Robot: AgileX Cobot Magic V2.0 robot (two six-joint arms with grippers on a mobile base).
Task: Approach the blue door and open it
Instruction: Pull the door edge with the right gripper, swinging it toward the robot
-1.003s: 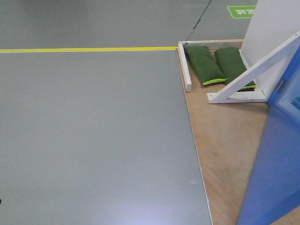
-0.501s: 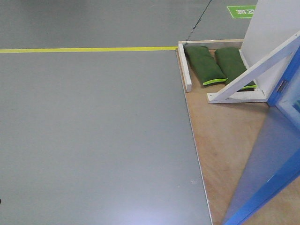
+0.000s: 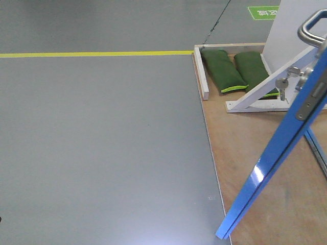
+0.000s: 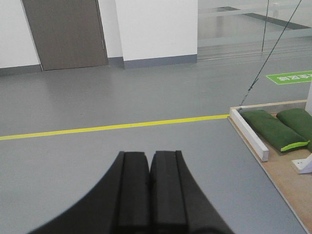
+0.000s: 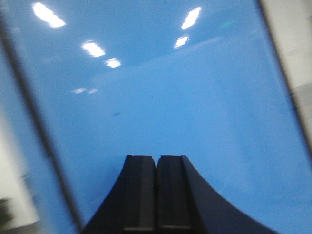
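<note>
Closely facing the blue door (image 5: 161, 92), the right tool (image 5: 156, 163) has its fingers pressed together.

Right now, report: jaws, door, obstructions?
Left gripper jaws shut, empty. Right gripper jaws shut, facing glossy blue door panel. Door ajar, edge-on. Two green sandbags lie by white frame.

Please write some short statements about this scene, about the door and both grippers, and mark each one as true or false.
1. The blue door shows its narrow edge to the front camera. True.
2. The left gripper is open. False: it is shut.
3. Two green sandbags lie by the white braced frame. True.
4. The right gripper faces a shelf. False: it faces the blue door.
5. The floor line is red. False: it is yellow.
</note>
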